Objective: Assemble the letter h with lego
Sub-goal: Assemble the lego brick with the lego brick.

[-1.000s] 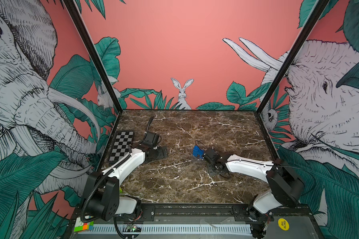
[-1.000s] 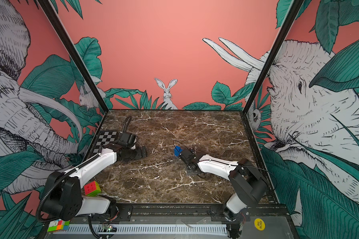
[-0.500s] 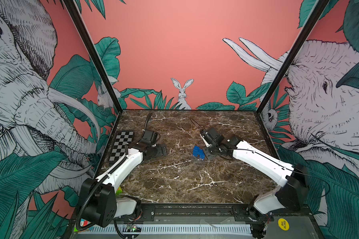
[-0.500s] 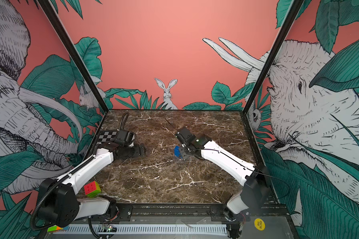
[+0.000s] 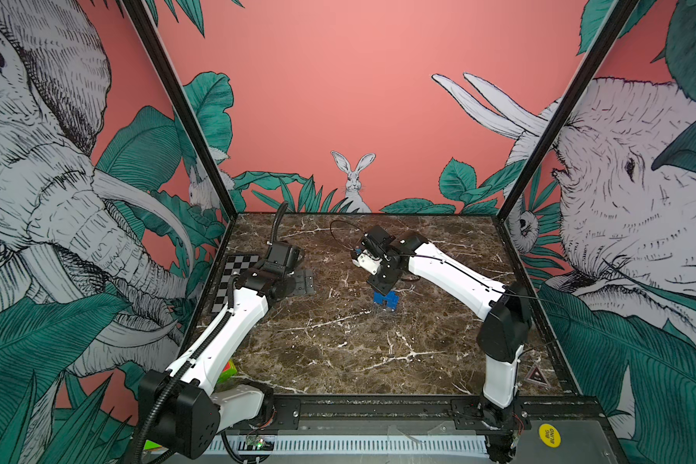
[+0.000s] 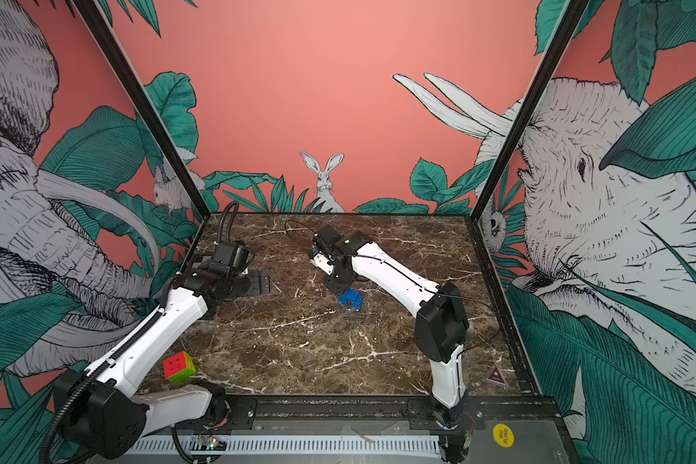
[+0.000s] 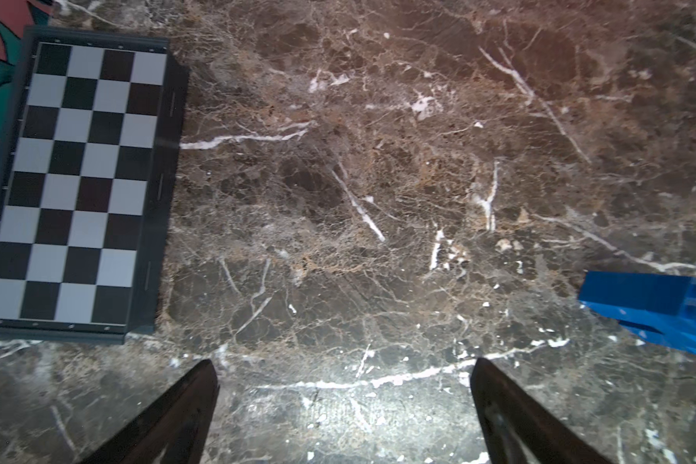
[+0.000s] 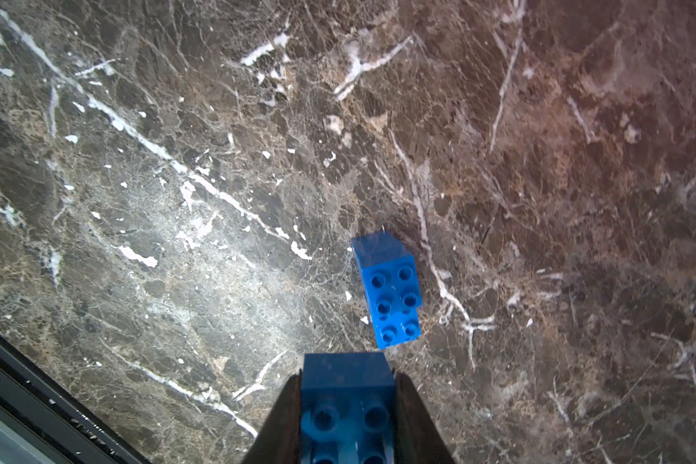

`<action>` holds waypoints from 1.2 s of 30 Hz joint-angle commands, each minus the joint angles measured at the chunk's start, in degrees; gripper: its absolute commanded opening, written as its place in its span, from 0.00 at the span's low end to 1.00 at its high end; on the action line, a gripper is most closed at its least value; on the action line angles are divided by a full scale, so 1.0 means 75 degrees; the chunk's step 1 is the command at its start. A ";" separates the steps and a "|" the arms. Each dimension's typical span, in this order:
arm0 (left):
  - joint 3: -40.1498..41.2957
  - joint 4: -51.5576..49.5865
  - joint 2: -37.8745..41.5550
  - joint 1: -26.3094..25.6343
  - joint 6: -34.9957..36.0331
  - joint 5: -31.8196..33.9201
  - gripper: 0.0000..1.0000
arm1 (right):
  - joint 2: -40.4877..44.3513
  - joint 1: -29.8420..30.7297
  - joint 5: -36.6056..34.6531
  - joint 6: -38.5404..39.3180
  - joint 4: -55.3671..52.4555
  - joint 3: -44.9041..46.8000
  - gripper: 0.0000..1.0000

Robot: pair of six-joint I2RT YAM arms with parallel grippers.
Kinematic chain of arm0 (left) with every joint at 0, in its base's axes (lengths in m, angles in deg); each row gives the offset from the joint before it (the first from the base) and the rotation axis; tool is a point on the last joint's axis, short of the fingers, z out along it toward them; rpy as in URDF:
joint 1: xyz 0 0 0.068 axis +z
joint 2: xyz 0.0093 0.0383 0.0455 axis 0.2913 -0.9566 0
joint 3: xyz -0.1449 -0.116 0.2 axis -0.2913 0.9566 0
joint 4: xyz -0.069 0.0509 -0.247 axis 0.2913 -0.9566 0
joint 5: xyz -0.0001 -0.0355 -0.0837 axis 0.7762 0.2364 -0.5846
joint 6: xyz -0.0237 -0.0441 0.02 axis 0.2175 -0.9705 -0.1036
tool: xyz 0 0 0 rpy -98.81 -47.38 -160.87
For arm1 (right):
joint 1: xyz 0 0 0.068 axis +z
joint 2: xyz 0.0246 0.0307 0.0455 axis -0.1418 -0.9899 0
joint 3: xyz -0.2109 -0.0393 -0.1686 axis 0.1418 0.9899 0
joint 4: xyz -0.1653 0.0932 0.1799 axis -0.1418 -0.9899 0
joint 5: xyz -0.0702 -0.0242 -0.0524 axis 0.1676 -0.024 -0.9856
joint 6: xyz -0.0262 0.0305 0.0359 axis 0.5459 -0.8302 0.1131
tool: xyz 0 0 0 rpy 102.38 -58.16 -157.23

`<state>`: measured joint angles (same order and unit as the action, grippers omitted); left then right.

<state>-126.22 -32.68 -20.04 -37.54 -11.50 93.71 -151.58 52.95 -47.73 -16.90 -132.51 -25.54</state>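
Nearest, a yellow sticker (image 5: 549, 435) on the front rail reads "BIG BLIND". Mid-table, my right gripper (image 8: 348, 375) pinches one blue brick (image 8: 346, 395) close to the stacked lego (image 8: 392, 293) on the marble table (image 5: 338, 353), not touching it. My left gripper (image 7: 344, 369) gapes empty near the chessboard (image 7: 77, 180).

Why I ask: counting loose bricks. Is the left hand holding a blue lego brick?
No, in the left wrist view the left hand is open, with only bare marble table between its fingers.
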 commanded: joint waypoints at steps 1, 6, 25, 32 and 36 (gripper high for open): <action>-0.0183 -0.0354 0.0228 -0.0007 0.0249 0.0492 0.99 | -0.0458 -0.0052 -0.0168 0.0605 -0.0770 -0.0639 0.00; -0.0053 -0.0305 0.0277 -0.0007 0.0237 0.0561 0.99 | -0.0951 -0.0066 -0.0481 0.0933 -0.0994 -0.1180 0.00; 0.0032 -0.0252 0.0377 -0.0001 0.0214 0.0554 0.99 | -0.0652 -0.0356 -0.0237 0.1435 0.0455 -0.0149 0.00; 0.0029 -0.0223 0.0317 0.0007 0.0214 0.0554 0.99 | -0.0735 -0.0372 -0.0148 0.1540 0.0474 -0.0085 0.00; 0.0037 -0.0211 0.0306 -0.0001 0.0208 0.0554 0.99 | -0.0726 -0.0381 -0.0181 0.1549 0.0442 -0.0043 0.00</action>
<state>-126.20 -33.21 -18.46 -37.54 -10.06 97.10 -158.53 50.35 -49.36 -5.73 -129.10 -26.75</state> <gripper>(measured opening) 0.991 0.303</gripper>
